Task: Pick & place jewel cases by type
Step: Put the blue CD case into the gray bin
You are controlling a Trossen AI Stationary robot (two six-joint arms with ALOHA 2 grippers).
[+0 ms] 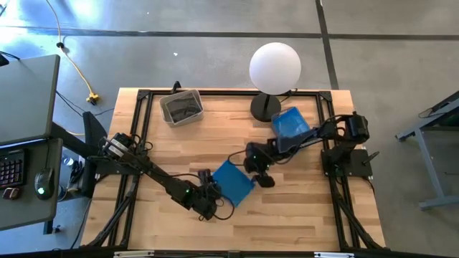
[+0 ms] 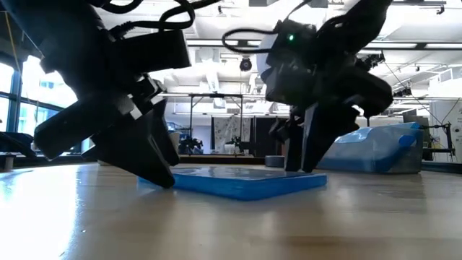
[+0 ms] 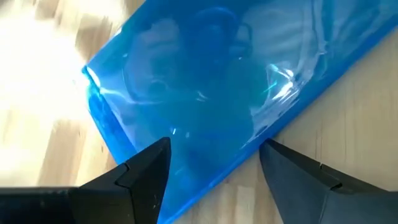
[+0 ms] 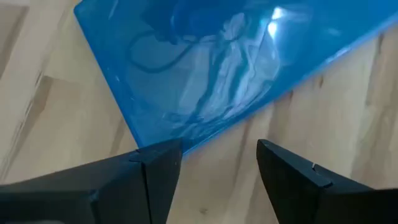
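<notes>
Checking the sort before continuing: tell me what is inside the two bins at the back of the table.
The right bin holds translucent blue jewel cases; how many is hidden by stacking. The grey bin holds something dark, unclear from above. One blue case lies on the table between the open left gripper and right gripper.

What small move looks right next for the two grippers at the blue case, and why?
Probably the left gripper should close on the blue case: its open fingers already straddle one edge. The case lies flat on the table, and the right gripper, also open, sits just off the opposite edge, gripping nothing.
</notes>
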